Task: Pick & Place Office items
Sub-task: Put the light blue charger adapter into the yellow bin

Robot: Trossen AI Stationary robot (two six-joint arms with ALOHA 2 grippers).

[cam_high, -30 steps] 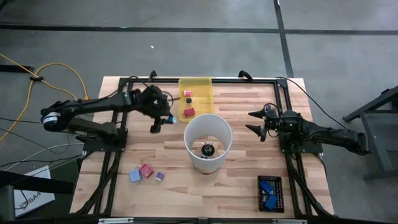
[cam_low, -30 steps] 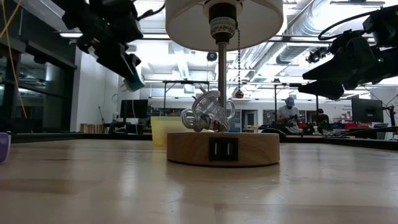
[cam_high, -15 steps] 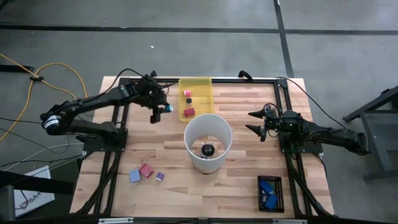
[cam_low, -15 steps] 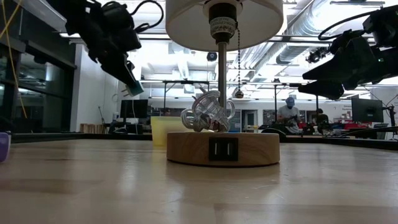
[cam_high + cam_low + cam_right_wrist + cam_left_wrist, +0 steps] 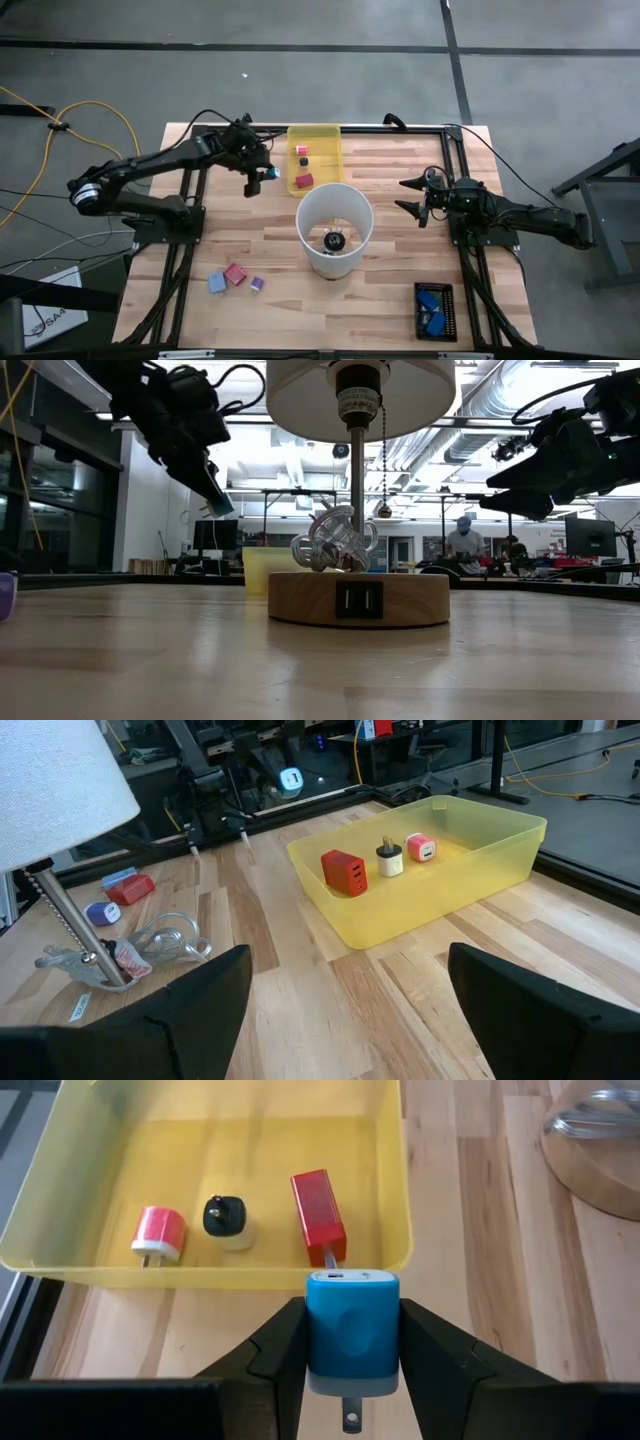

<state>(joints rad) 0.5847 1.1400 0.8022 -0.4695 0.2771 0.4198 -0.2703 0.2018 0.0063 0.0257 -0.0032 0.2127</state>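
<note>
Yellow tray lies just ahead of L gripper, below it; L gripper is clamped on a blue charger, prongs down, held clear of the table. Risk, my read: charger sits short of the near rim, so letting go now would drop it on the wood or bounce it off the rim. Tray already holds red, pink and white/black plugs. R gripper waits beside the lamp, fingers spread, empty. Vs 1 s ago: L arm swung up toward tray; since 0.5 s ago barely any shift.

Three chargers in tray
</note>
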